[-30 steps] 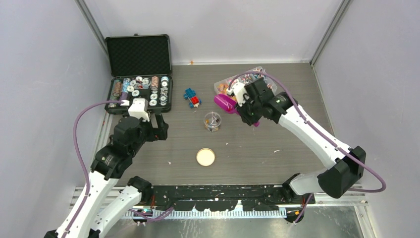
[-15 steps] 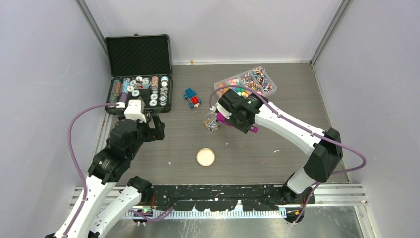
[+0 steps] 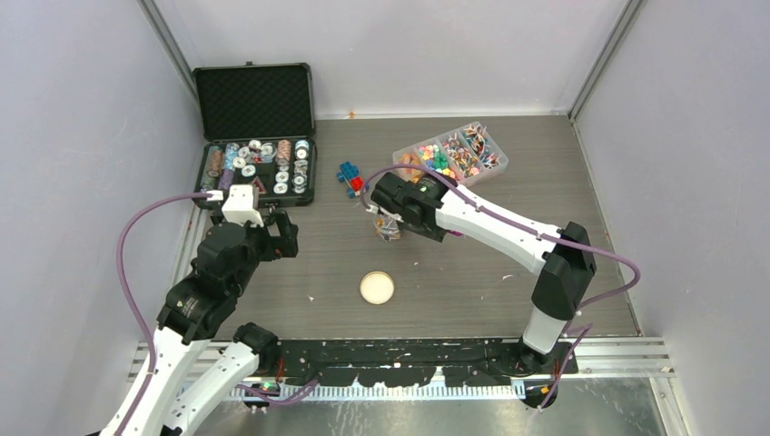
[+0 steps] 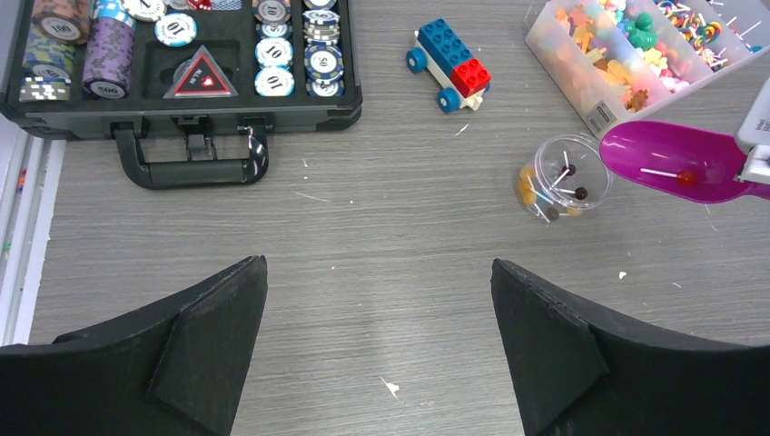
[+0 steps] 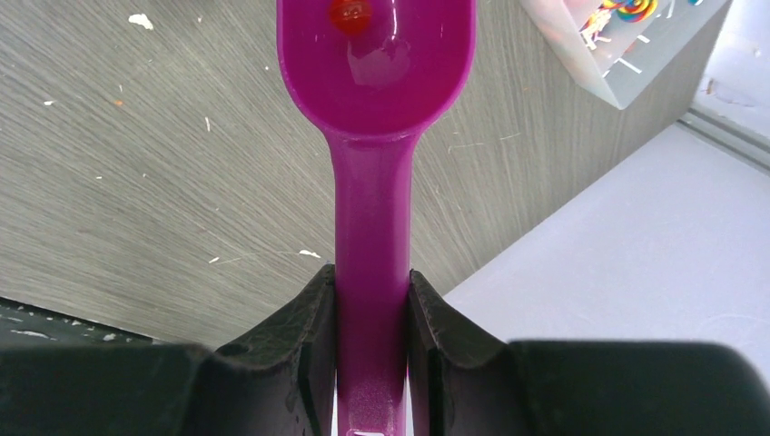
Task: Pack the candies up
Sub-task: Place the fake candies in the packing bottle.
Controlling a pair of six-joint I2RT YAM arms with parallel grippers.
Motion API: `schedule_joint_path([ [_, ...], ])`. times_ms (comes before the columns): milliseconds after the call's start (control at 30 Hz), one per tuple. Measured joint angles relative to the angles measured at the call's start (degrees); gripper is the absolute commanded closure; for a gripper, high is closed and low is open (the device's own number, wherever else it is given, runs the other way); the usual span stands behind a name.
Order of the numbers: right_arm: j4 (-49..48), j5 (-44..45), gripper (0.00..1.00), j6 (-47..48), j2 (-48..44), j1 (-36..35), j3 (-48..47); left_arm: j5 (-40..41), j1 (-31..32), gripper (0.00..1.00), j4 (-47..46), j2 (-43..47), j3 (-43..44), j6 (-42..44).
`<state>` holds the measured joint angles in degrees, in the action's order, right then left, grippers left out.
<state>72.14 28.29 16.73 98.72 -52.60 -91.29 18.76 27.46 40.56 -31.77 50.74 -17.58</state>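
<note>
The candies [image 3: 451, 153] fill a clear divided tray [image 3: 495, 165] at the back right; the tray also shows in the left wrist view [image 4: 590, 95]. My right gripper [image 5: 370, 277] is shut on the handle of a purple scoop [image 5: 377, 73], which carries one red lollipop [image 5: 350, 13]. In the left wrist view the scoop [image 4: 676, 162] hovers just right of a small clear jar [image 4: 556, 177] holding a few candies. In the top view the right gripper [image 3: 419, 218] covers the scoop beside the jar [image 3: 389, 227]. My left gripper [image 4: 380, 300] is open and empty over bare table.
An open black case [image 3: 259, 168] of poker chips stands at the back left, its handle [image 4: 192, 163] facing me. A blue-and-red toy brick car [image 3: 352, 178] lies between case and tray. A cream jar lid lies near the front middle.
My right gripper has turned almost in place, holding the scoop near the jar. My left arm has shifted slightly and stays open.
</note>
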Motion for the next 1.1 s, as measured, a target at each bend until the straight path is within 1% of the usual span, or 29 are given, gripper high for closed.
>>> schedule_joint_path([
  [433, 4.11, 8.17, 0.99, 0.28, 4.76, -3.72, -4.17, 0.74, 0.24, 0.05, 0.00, 0.66, 0.00, 0.00],
  [733, 5.62, 11.06, 0.99, 0.31, 5.90, -4.42, -5.31, 0.76, 0.28, 0.05, 0.00, 0.68, 0.00, 0.00],
  [967, 4.55, 9.51, 1.00, 0.37, 4.98, -4.42, -5.29, 0.70, 0.28, 0.05, -0.02, 0.70, -0.02, 0.04],
  [1100, 1.16, 4.98, 1.00, 0.55, -0.70, -4.28, -2.80, -0.48, 0.31, 0.06, 0.00, 0.76, -0.22, 0.02],
])
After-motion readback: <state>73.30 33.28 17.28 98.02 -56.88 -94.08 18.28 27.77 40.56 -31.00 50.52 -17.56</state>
